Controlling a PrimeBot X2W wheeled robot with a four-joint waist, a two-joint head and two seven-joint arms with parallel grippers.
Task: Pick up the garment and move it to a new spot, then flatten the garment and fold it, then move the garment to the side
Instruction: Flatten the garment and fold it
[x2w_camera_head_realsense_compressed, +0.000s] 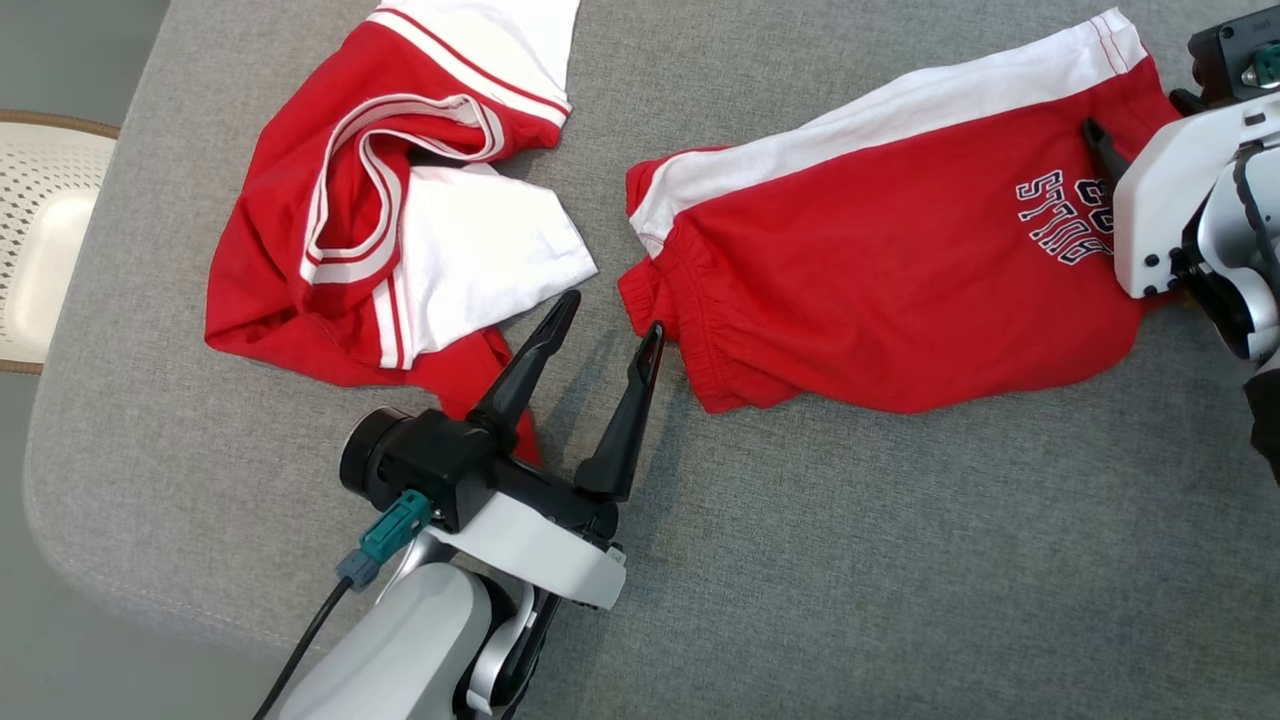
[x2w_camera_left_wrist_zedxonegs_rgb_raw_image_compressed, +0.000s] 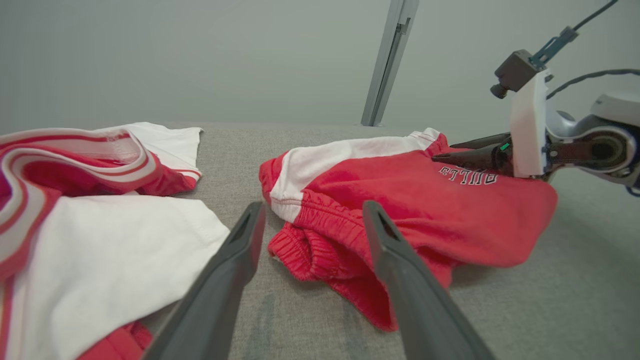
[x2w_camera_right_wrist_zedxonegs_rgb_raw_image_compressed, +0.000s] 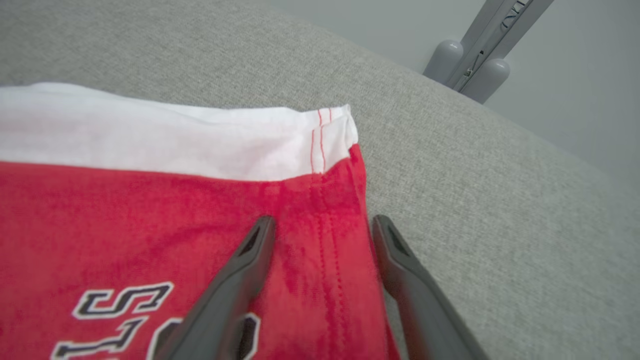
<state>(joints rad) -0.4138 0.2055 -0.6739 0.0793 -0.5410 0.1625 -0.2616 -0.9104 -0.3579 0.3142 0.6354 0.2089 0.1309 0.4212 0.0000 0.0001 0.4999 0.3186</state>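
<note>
Lettering on the red shorts (x2w_camera_head_realsense_compressed: 880, 270) is half hidden behind the right gripper (x2w_camera_right_wrist_zedxonegs_rgb_raw_image_compressed: 324, 221), fingers apart over the stitched hem, not clamped. Shorts lie on the right of the grey woven cushion (x2w_camera_head_realsense_compressed: 800, 560): soft knit, gathered waistband, white side stripe. The left gripper (x2w_camera_head_realsense_compressed: 612, 314) is spread too, empty, beside a crumpled red-and-white top (x2w_camera_head_realsense_compressed: 480, 250) cut off at the far edge.

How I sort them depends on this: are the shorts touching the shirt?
Apart: the head view shows bare grey surface between shorts and shirt.
</note>
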